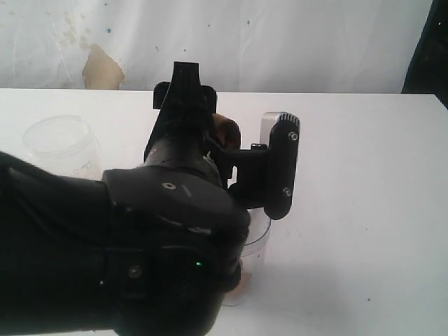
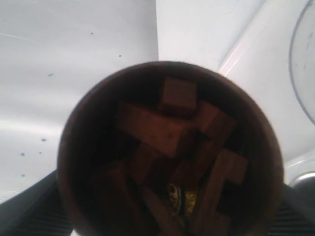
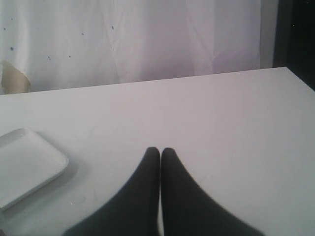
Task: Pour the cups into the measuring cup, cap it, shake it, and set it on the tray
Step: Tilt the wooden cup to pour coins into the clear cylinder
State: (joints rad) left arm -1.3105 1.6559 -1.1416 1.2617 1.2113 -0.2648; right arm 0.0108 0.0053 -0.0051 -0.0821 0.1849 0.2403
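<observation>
No legible text, brand, number or sign in any view. Frosted jar (image 1: 59, 143), well apart from left jaws: wall marks too faint to read. Measuring cup (image 1: 259, 241): scale hidden by arm.

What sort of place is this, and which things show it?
Probably a robot test bench in a lab: a plain white table, a white cloth backdrop, and a black robot arm holding a brownish round cup of wooden blocks.

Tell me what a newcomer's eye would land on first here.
The black left gripper dominates the exterior view, holding the brownish cup by the clear measuring cup's top. In the left wrist view that cup's mouth fills the frame, full of brown blocks. The right gripper is shut, near the white tray.
</observation>
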